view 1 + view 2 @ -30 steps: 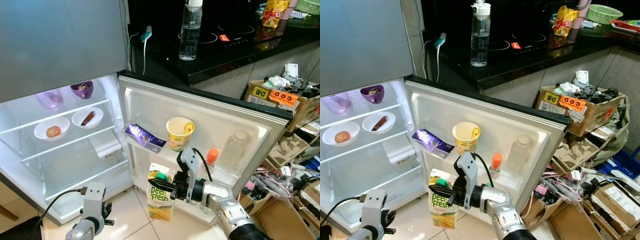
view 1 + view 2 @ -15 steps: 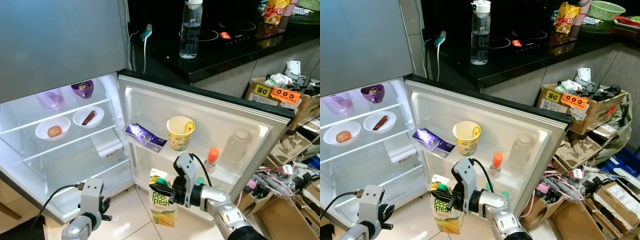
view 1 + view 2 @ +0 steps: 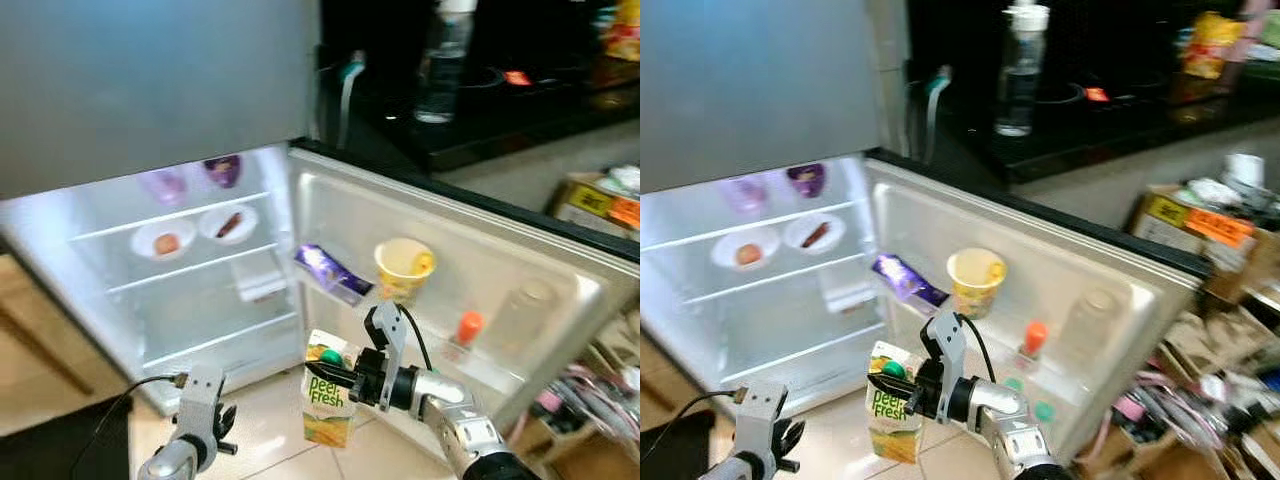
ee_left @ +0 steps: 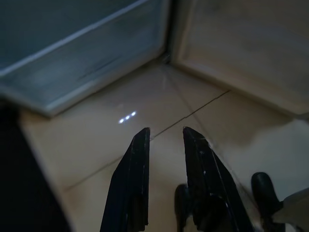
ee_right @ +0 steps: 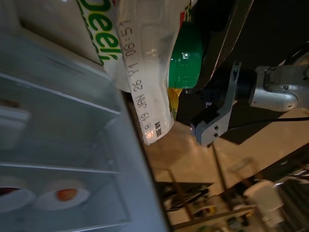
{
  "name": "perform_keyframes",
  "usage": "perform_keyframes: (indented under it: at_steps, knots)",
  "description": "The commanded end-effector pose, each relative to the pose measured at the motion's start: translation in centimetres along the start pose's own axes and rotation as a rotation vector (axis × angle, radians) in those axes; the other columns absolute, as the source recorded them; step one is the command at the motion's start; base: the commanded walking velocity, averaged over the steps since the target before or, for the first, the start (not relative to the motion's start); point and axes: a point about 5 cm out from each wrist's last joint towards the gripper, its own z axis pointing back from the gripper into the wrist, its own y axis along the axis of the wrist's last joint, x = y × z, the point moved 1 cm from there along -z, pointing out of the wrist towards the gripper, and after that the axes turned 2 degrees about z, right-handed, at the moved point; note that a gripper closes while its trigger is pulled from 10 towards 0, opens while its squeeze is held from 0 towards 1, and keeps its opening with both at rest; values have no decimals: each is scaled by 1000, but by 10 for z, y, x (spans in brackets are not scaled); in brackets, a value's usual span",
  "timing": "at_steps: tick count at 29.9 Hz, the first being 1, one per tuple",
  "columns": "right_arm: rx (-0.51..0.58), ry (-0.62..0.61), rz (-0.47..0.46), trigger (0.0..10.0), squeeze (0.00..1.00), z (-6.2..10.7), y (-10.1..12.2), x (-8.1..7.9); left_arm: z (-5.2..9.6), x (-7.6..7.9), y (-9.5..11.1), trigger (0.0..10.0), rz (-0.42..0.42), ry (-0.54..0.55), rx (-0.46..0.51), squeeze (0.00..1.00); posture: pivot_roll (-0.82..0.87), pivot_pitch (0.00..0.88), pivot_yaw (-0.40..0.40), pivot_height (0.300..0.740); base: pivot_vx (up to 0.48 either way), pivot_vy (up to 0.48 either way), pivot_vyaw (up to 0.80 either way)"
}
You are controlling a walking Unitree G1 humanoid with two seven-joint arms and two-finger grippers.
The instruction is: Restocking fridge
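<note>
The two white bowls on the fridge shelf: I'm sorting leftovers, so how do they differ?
The left bowl holds something round and reddish-orange; the right bowl holds a long, dark brown piece. The left bowl sits slightly nearer the shelf's front, the right one closer to the door side. Both are white, shallow, upright and on the same glass shelf.

Fridge's lower shelves [image 3: 215, 325] are wide open, loads of room to reach in. Upper glass shelf [image 3: 190, 255] has two bowls [image 3: 165, 240] in the way, and the door rack [image 3: 400, 300] is crowded by a yellow cup [image 3: 405, 268] and purple packet [image 3: 330, 272].
</note>
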Motion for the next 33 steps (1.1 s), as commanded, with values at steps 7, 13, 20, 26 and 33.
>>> perform_keyframes:
  at_steps: [7,13,20,26,33]
  knots:
    - [35,-35,-4,10000,0,7,3,5,-1,9,-6,10000,-6,-30,-27,0,-36,13,1,730,0,0,201]
    - [40,-42,-3,10000,0,8,4,6,-2,12,-6,10000,-9,-42,-26,0,-38,11,1,730,0,0,775]
    - [18,-79,12,10000,0,9,1,9,-4,17,-5,10000,-14,-59,-24,0,-40,13,2,730,0,0,460]
    - [15,-117,25,10000,0,10,0,13,-5,19,-5,10000,-14,-68,-20,0,-42,11,-1,730,0,0,0]
    - [28,-85,35,10000,0,13,3,11,-5,20,-4,10000,-17,-71,-14,0,-41,5,-2,730,0,0,343]
